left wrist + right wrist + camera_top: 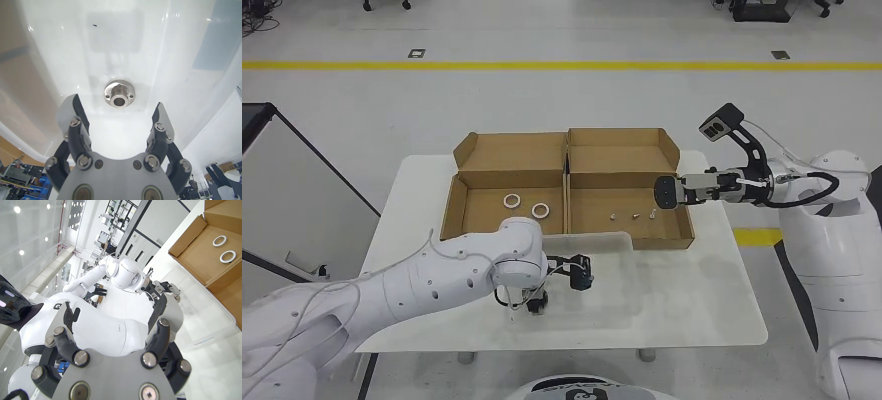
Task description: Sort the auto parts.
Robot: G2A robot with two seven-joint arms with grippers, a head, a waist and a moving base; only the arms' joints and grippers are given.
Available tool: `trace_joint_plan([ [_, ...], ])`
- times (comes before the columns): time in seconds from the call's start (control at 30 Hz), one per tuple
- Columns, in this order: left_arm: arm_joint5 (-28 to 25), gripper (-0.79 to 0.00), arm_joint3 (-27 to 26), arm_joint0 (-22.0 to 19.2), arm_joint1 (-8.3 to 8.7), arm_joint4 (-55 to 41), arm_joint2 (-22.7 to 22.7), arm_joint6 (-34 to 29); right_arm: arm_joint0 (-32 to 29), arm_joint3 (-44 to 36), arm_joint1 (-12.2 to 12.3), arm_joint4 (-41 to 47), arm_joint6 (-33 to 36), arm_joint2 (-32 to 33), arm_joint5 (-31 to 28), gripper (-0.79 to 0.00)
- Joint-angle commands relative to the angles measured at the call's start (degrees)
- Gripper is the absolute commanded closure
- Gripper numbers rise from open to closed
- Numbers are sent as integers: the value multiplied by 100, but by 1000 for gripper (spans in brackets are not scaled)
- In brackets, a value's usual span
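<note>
**Q:** Which step did we have in hand?

**A:** The pick-up. We found the left gripper (pixel 117 102) spread wide and empty, above the metal flange (pixel 119 93). The flange lay flat on the floor of the clear tray (pixel 132 37), hub up, just beyond the fingertips and touching neither.

**Q:** And the other arm?

**A:** The right gripper (pixel 115 302) was also spread and held nothing. It hung over the right box (pixel 627 225), where small metal pieces (pixel 614 213) lay. Two white rings (pixel 540 210) lay in the left box (pixel 482 215).

**Q:** What did the next move call for?

**A:** In our judgement: lower the left gripper until its fingers flanked the hub, centre it, close on the hub, then lift.
</note>
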Motion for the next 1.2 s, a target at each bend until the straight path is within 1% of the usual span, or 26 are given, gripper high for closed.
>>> trace_joint_plan([
  [0.0,27,-591,24,36,-13,-19,0,-26,0,0,0,0,0,0,0,-785],
  [0.03,44,-588,36,54,-20,-20,0,-43,0,0,0,0,0,0,0,-785],
  [0.1,70,-529,57,85,-35,-23,0,-70,0,0,0,0,0,0,0,-785],
  [0.2,83,-520,88,100,-57,-22,0,-82,0,0,0,0,0,0,0,-785],
  [0.3,108,-477,115,107,-76,-18,0,-108,0,0,0,0,0,0,0,-785],
  [0.37,127,-471,132,111,-88,-6,0,-126,0,0,0,0,0,0,0,-785],
  [0.5,162,-394,178,103,-105,17,0,-162,0,0,0,0,0,0,0,-785],
  [0.97,87,-363,404,183,-165,74,0,-87,0,0,0,0,0,0,0,-785],
  [1.03,73,-326,426,184,-177,79,0,-73,0,0,0,0,0,0,0,-785],
  [1.07,64,-265,442,184,-182,84,0,-63,0,0,0,0,0,0,0,-785],
  [1.1,55,-179,458,186,-188,91,0,-55,0,0,0,0,0,0,0,-785],
  [1.13,44,-25,474,187,-194,94,0,-43,0,0,0,0,0,0,0,-785],
  [1.17,31,0,486,186,-200,99,0,-31,0,0,0,0,0,0,0,-785],
])
